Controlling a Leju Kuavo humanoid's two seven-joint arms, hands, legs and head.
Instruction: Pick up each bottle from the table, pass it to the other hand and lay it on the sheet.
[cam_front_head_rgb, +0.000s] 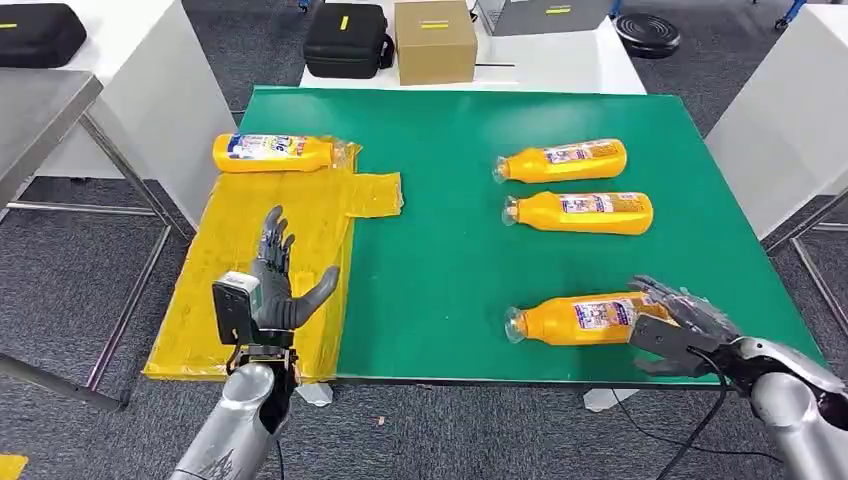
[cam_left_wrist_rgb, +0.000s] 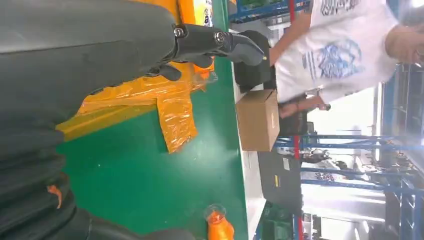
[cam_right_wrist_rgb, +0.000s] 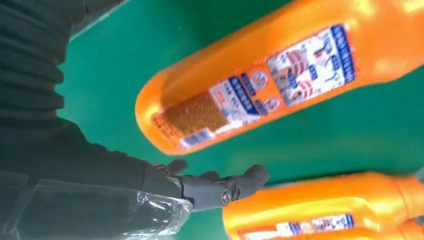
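Fingers: left hand (cam_front_head_rgb: 272, 283) spread apart, holding nothing, raised over the sheet (cam_front_head_rgb: 240, 300).
Right fingers: right hand (cam_front_head_rgb: 682, 325) apart at the base of the nearest bottle (cam_front_head_rgb: 580, 320); contact unclear.
Sheet bottle: one bottle (cam_front_head_rgb: 272, 153) lies on the sheet's far end, beyond the left fingers.
Counter: two more bottles (cam_front_head_rgb: 562, 161) (cam_front_head_rgb: 582, 212) beyond the right fingers.

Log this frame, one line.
right hand: open beside nearest bottle | left hand: open over sheet | one bottle on sheet
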